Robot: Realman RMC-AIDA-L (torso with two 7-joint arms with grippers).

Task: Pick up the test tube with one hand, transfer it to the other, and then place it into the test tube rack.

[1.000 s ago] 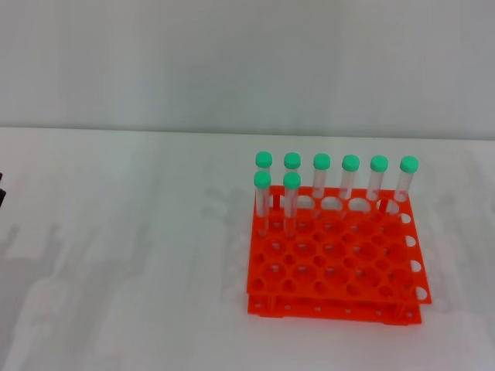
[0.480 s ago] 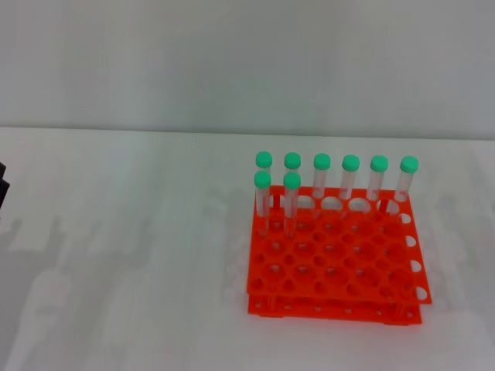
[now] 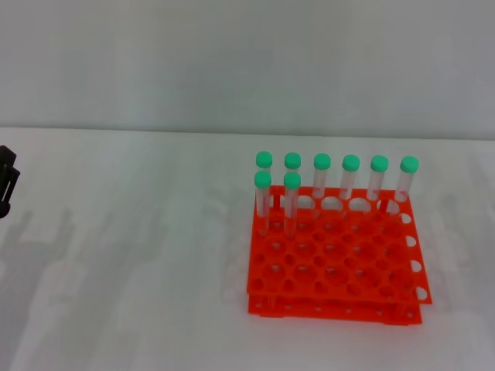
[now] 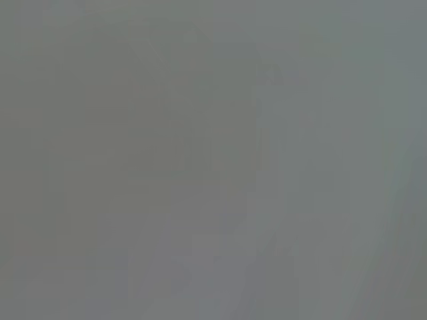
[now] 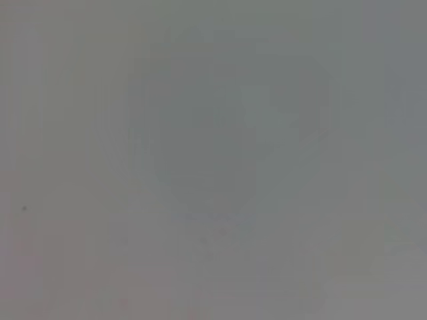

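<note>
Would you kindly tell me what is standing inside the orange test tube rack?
The test tube rack holds eight green-capped tubes: six along the far row, two in the next row at its left end. The other holes look empty; the tubes' bottoms are hidden by the rack.

Even bright light; soft faint shadows; wrist views blank grey.

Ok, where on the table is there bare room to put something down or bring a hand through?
Bare table runs from the left pincer at the left edge to the rack. Narrower strips lie before and right of the rack. Its back-left corner is crowded with tubes.
</note>
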